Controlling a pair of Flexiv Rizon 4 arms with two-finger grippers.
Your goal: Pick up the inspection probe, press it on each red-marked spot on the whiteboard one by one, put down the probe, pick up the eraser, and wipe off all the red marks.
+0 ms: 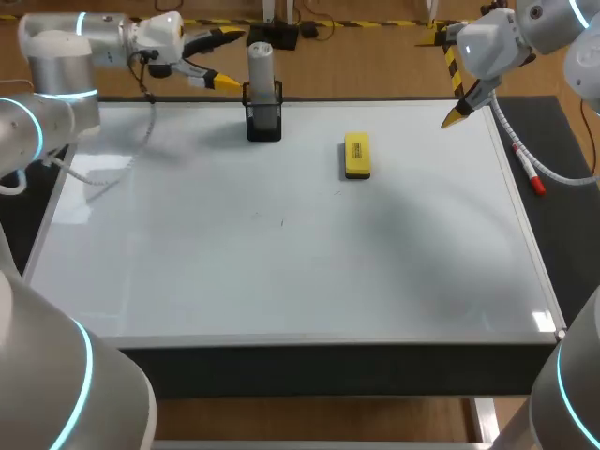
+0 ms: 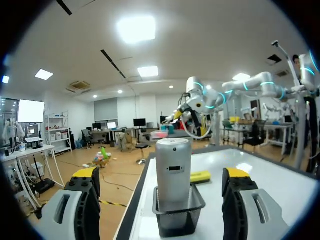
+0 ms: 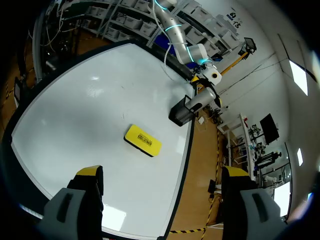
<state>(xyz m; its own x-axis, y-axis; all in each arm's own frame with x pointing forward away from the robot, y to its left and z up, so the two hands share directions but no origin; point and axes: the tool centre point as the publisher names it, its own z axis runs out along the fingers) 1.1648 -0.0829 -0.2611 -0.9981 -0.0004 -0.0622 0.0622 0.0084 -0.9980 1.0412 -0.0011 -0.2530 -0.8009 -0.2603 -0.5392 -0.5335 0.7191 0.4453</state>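
Observation:
The inspection probe [image 1: 261, 67], a silver cylinder, stands upright in a black holder [image 1: 264, 122] at the whiteboard's [image 1: 187, 262] far edge. My left gripper [image 1: 228, 60] is just left of it, open. In the left wrist view the probe [image 2: 173, 167] stands between the spread fingers of the left gripper [image 2: 161, 175], with a gap on each side. The yellow eraser [image 1: 357, 155] lies flat to the right of the holder. My right gripper [image 1: 459, 111] hangs open above the far right corner; its wrist view shows the right gripper [image 3: 162, 172] over the board, the eraser [image 3: 142, 140] and the probe [image 3: 200, 100]. I make out only faint small marks [image 1: 281, 222] mid-board.
A red-capped marker [image 1: 528, 171] lies on the dark strip right of the board. The board's frame [image 1: 525, 234] runs along the right edge. My left arm's cable [image 1: 122, 164] hangs over the far left part of the board.

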